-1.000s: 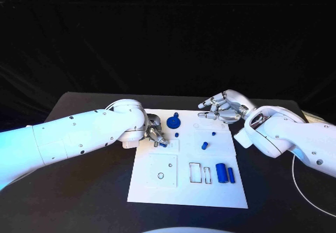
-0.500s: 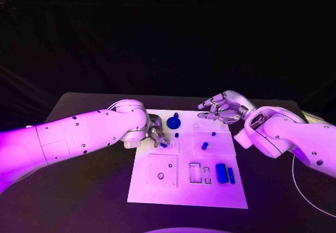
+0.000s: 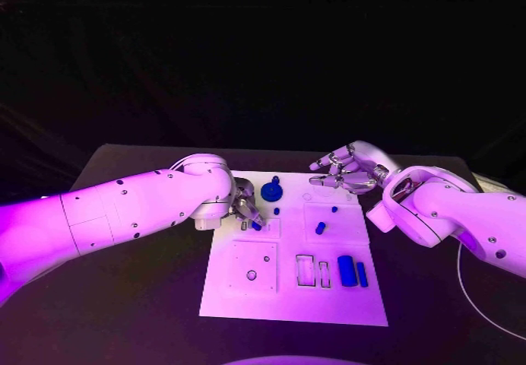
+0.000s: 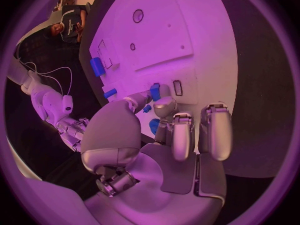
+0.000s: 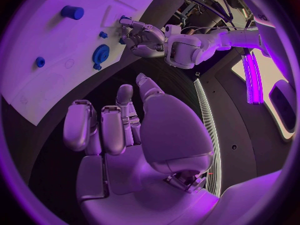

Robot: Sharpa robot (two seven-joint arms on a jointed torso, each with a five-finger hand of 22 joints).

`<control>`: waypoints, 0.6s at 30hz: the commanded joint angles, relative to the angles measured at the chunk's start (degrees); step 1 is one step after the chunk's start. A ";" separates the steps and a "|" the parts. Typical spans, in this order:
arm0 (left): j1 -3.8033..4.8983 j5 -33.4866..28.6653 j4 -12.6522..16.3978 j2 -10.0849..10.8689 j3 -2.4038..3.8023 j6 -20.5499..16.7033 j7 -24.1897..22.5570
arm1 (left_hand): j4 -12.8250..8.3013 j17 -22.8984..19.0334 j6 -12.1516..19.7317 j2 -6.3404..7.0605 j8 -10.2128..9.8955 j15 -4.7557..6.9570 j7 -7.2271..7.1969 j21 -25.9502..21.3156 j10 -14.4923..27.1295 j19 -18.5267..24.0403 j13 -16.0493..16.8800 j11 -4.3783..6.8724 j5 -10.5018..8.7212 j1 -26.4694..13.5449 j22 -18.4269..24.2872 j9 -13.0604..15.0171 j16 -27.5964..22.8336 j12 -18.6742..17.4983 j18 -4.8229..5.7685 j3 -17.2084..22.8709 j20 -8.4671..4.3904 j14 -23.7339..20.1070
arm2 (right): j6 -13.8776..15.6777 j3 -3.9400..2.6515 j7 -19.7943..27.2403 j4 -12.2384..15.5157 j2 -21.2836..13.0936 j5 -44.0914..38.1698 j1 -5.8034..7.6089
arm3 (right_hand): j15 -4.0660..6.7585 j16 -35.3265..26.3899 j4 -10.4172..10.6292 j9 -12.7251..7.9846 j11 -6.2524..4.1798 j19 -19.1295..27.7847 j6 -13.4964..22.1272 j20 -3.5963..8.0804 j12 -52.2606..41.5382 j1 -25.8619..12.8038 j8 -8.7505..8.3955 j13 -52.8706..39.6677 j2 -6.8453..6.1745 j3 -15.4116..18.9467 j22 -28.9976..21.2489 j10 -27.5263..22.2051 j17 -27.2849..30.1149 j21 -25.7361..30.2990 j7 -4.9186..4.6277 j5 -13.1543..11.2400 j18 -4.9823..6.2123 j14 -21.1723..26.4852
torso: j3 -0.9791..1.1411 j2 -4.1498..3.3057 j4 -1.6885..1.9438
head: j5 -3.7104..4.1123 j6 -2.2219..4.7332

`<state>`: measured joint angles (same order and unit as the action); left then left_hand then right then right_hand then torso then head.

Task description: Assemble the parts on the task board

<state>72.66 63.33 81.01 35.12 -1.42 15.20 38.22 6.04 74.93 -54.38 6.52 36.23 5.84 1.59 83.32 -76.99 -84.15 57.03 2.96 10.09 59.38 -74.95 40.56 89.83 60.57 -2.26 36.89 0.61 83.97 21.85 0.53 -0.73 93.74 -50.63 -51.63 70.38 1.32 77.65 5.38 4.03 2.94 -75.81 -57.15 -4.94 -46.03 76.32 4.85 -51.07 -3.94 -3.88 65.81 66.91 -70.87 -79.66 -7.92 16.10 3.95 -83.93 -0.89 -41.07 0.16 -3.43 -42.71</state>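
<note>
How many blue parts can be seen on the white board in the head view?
7: a round part at the far edge, two small pegs, one at the left hand, a short one mid-board, two bars nearest. Others may be hidden.

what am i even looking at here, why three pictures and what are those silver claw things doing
This is a robot with two white arms, each ending in a silver hand with many fingers, working at a black table.

The square picture comes from a camera on the robot's head, looking down. The two round pictures come from fisheye cameras at the wrists, each looking past its own hand.

On the table lies a white task board with cut-out slots. Small blue parts sit on it: a round piece near the far edge, a small peg in the middle and two bars side by side near the right edge.

The left hand pinches a small blue part in its fingertips, low over the board. The right hand hangs at the board's far right corner, fingers apart, holding nothing.
</note>
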 commanded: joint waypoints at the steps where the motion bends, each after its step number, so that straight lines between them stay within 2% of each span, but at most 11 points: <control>1: -0.43 -0.01 -0.39 -0.54 -0.36 2.57 0.27 | 0.61 15.07 -1.27 -0.18 -0.33 0.33 -0.68 0.25 -0.56 -3.16 0.20 0.01 -0.22 -1.50 -7.62 -0.31 0.17 0.43 0.34 -1.17 -0.46 6.03 | -0.62 0.00 0.39 0.05 0.06 0.06 -0.04 | 0.05 -0.22 -0.04 0.05 -0.05 0.33 -0.53 0.02 -0.06 -0.58 0.28 0.05 -0.09 0.26 -0.05 0.40 0.07 0.21 0.01 0.17 1.16 -2.31 | -0.01 -0.01 0.02 | -0.02 -0.03; 4: -0.43 -0.01 -0.96 -1.09 -0.37 2.64 0.25 | 1.65 15.07 -1.90 -0.57 -0.60 0.36 -0.74 0.31 -0.88 -3.20 0.60 0.05 -0.27 -2.96 -7.73 -0.70 0.17 0.82 0.37 -2.94 -0.50 6.03 | -0.63 0.00 0.41 0.04 0.11 0.10 -0.04 | 0.05 -0.22 -0.04 0.05 -0.05 0.33 -0.53 0.02 -0.06 -0.58 0.28 0.05 -0.09 0.26 -0.05 0.40 0.07 0.21 0.01 0.17 1.16 -2.31 | -0.02 -0.02 -0.04 | -0.02 -0.02; 10: -0.44 -0.01 -1.64 -1.68 -0.54 2.97 0.23 | 2.29 15.07 -2.36 -1.11 -0.89 0.41 -0.82 0.39 -1.10 -3.26 0.87 0.11 -0.25 -3.72 -7.89 -1.09 0.17 1.07 0.40 -4.50 -0.55 6.03 | -0.68 0.00 0.42 0.02 0.14 0.15 -0.04 | 0.04 -0.24 0.08 0.04 -0.04 0.35 -0.51 0.02 0.03 -0.72 0.27 0.17 -0.05 0.37 -0.09 0.33 0.08 0.23 0.01 0.21 1.17 -2.31 | -0.03 0.00 -0.06 | -0.03 -0.12; 13: -0.45 -0.01 -1.85 -1.82 -0.61 3.15 0.22 | 3.72 15.07 -2.98 -1.31 -1.07 0.36 -0.80 0.60 -1.34 -3.35 1.11 0.09 -0.39 -5.38 -8.18 -1.43 0.17 1.29 0.47 -6.79 -0.53 6.03 | -0.67 0.00 0.45 0.03 0.12 0.20 -0.04 | 0.04 -0.24 0.08 0.04 -0.04 0.35 -0.51 0.02 0.03 -0.72 0.27 0.17 -0.05 0.37 -0.09 0.33 0.08 0.23 0.01 0.21 1.17 -2.31 | -0.03 0.01 0.01 | 0.06 -0.21; 18: -0.45 -0.01 -1.99 -1.90 -0.67 3.31 0.21 | 3.92 15.07 -3.30 -1.49 -1.28 0.42 -0.91 0.70 -1.51 -3.41 1.32 0.16 -0.35 -5.45 -8.33 -1.70 0.17 1.44 0.50 -8.37 -0.56 6.03 | -0.67 0.00 0.50 0.01 0.13 0.27 -0.04 | 0.04 -0.24 0.08 0.04 -0.04 0.35 -0.51 0.02 0.03 -0.72 0.27 0.17 -0.05 0.37 -0.09 0.33 0.08 0.23 0.01 0.21 1.17 -2.31 | -0.02 0.01 0.05 | 0.10 -0.25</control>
<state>72.79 63.81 78.96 33.53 -1.63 16.18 38.54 10.02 74.94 -57.44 5.13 35.22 5.84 0.59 83.67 -78.12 -83.94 58.30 3.28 9.91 54.41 -74.93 38.91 89.83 61.70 -2.26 28.84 0.41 83.97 21.85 0.54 -0.69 93.71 -50.56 -51.38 70.38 1.32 77.66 5.38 4.02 2.94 -75.81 -57.15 -4.94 -46.03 76.32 4.85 -51.00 -3.94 -3.88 65.78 66.91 -70.81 -79.66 -7.92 16.09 3.95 -83.93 -0.91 -41.09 0.16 -3.33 -42.93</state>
